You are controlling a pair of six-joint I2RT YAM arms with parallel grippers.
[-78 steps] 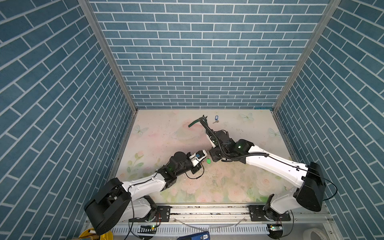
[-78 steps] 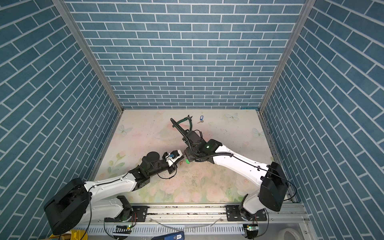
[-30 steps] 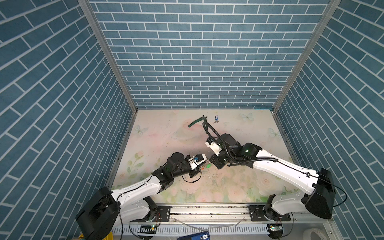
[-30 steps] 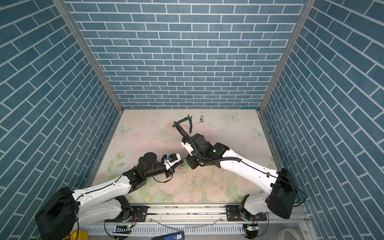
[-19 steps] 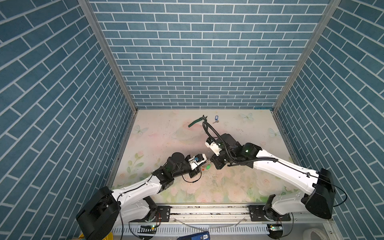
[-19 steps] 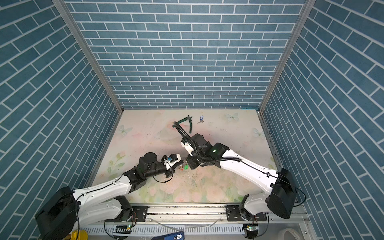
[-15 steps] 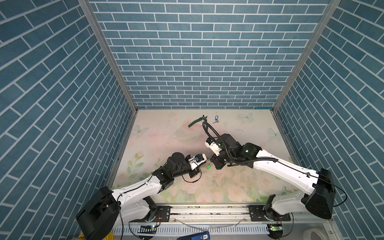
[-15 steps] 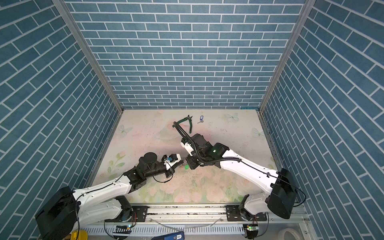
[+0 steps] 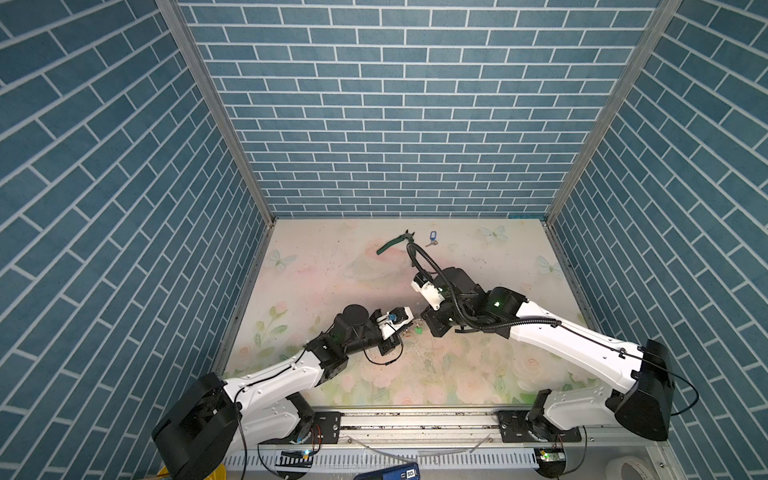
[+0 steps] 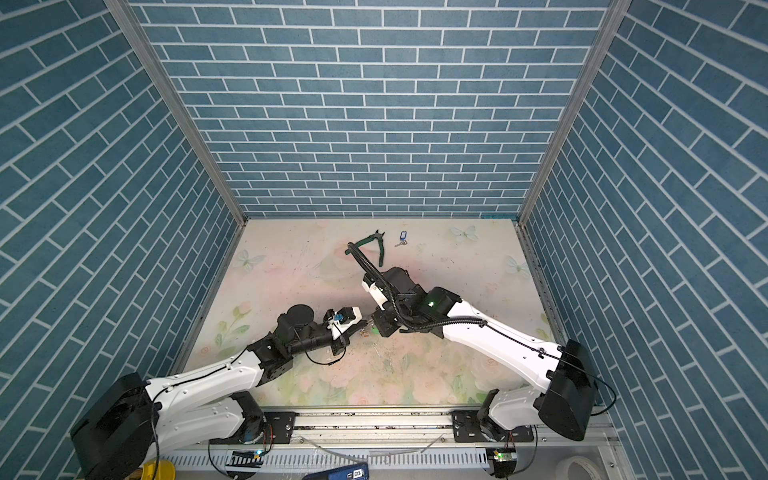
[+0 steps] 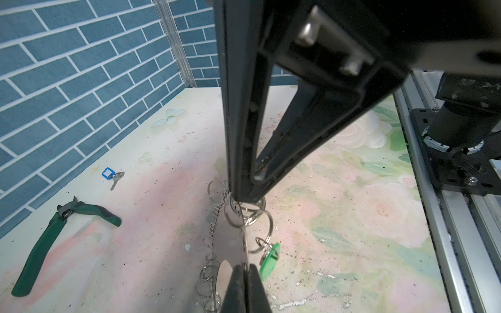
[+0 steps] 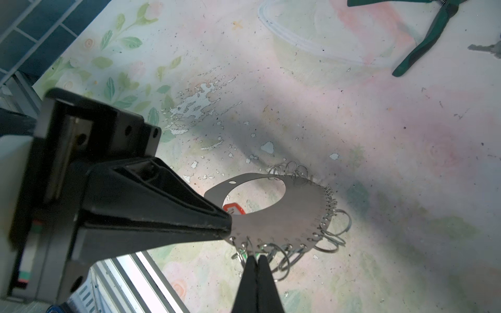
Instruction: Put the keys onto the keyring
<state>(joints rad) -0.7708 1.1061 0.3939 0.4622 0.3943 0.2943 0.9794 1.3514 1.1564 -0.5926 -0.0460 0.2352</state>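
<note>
Both grippers are pinching the keyring [image 12: 292, 214] and holding it off the table. The left gripper [image 12: 229, 225] is clamping its flat grey plate, and the right gripper [image 12: 254, 258] is squeezing shut on its ringed rim, beside a green key tag [image 11: 268, 261]. The keys [image 11: 112, 176], blue-tagged, are lying free just beside the head of the green-handled pliers [image 11: 40, 249], well apart from the keyring and either gripper.

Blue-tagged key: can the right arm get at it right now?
Probably not yet: the right gripper is shut on the keyring, which the left gripper also clamps. The blue-tagged key lies uncovered beside the pliers.
</note>
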